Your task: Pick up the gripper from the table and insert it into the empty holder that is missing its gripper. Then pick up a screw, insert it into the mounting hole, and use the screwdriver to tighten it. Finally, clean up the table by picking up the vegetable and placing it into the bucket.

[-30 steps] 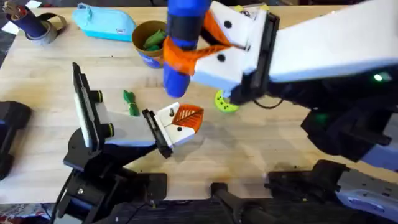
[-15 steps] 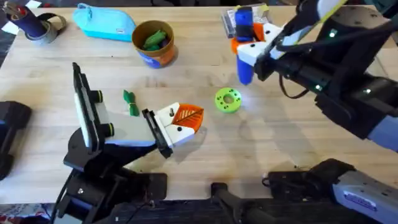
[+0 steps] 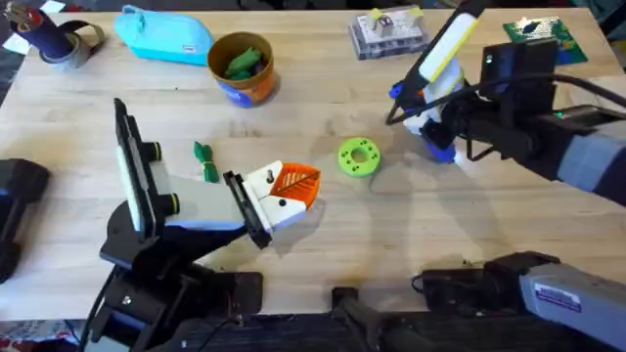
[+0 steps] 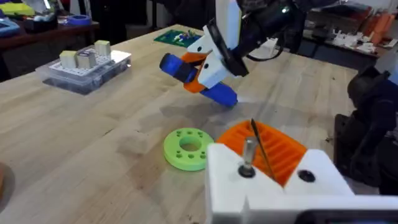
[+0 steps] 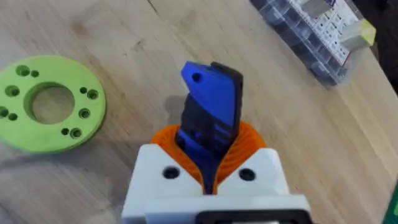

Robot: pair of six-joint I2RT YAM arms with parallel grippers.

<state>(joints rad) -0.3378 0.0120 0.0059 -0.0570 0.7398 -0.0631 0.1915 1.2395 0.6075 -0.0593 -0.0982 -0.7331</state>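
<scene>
Right hand (image 3: 435,122): clenched on the screwdriver (image 4: 199,78), held tilted low over the counter (image 3: 323,235) toward its right edge, just beyond the green disc (image 3: 358,157). Left hand: raised over the middle of the counter, state cannot be told. The holder (image 3: 210,200) is on the left arm, over the middle of the counter, with the gripper (image 3: 296,185) seated and the screw (image 4: 247,155) upright in it, so tightening reads as finished or paused; the vegetable (image 3: 204,162) lies beside the holder, the bucket (image 3: 243,66) toward the far edge, and the next move calls for setting the tool down and lifting that vegetable.
</scene>
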